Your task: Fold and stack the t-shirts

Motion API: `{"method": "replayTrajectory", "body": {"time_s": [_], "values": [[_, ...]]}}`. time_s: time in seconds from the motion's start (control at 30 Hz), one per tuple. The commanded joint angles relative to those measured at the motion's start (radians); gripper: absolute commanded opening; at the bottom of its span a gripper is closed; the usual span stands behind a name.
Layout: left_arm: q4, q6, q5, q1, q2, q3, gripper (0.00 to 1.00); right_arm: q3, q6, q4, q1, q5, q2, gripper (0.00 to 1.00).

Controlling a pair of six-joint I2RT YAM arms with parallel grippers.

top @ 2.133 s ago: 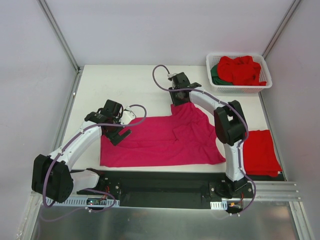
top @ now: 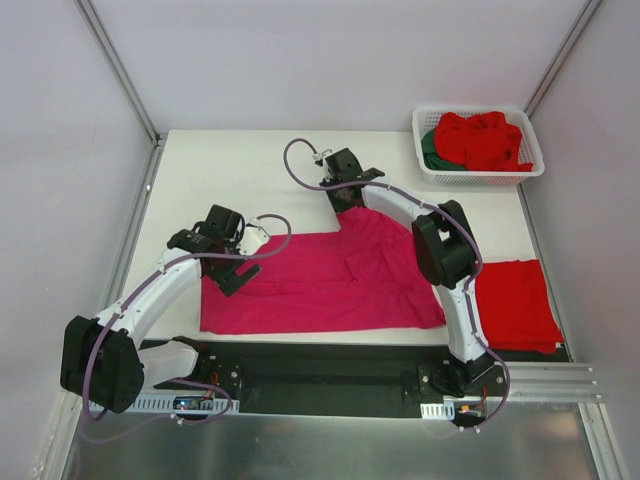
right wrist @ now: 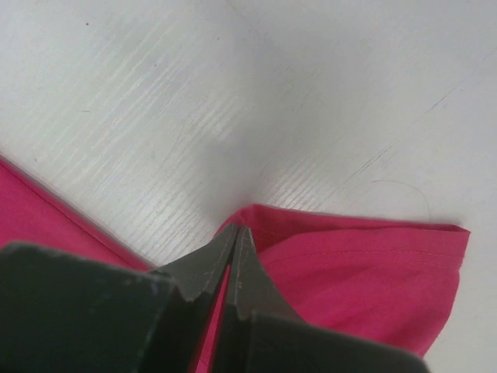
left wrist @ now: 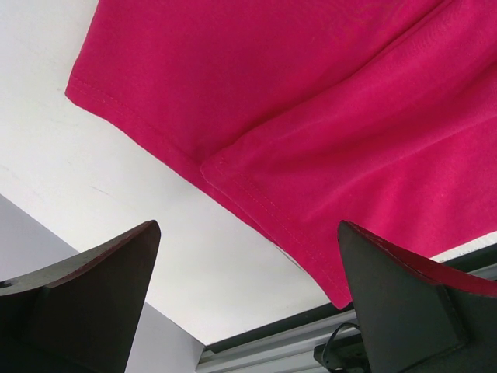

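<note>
A magenta-pink t-shirt [top: 320,280] lies spread across the middle of the table. My right gripper [top: 343,200] is shut on its far edge [right wrist: 342,272], with a sliver of pink cloth between the closed fingertips [right wrist: 247,241], and the fabric rises to a peak there. My left gripper [top: 237,268] stands open at the shirt's left side, just above the table. In the left wrist view its fingers [left wrist: 101,295] are wide apart, with nothing between them, and a hemmed corner of the pink shirt [left wrist: 311,194] lies just ahead.
A folded bright red t-shirt [top: 515,305] lies flat at the right edge of the table. A white slotted basket [top: 480,178] at the back right holds a crumpled red shirt [top: 482,138] and a dark green one [top: 430,150]. Metal rails run along the near edge.
My right gripper has shifted a little to the left, carrying the pink shirt's far edge with it. The left arm has barely moved.
</note>
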State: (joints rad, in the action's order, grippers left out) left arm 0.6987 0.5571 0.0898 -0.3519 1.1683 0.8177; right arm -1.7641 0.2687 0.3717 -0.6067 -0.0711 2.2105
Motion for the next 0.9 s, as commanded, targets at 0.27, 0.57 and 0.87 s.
{"method": "replayTrajectory", "body": {"time_s": [0.27, 0.57, 0.87], "values": [[0.039, -0.026, 0.008, 0.001, -0.044, -0.019, 0.99, -0.145, 0.043, 0.007, -0.008, -0.062, -0.008, 0.06], [0.044, -0.022, 0.01, 0.001, -0.042, -0.012, 0.99, -0.046, 0.015, -0.065, 0.004, -0.168, -0.073, 0.66], [0.045, -0.029, -0.002, 0.001, -0.044, -0.017, 0.99, -0.092, -0.034, -0.02, 0.071, -0.295, -0.048, 0.52]]}}
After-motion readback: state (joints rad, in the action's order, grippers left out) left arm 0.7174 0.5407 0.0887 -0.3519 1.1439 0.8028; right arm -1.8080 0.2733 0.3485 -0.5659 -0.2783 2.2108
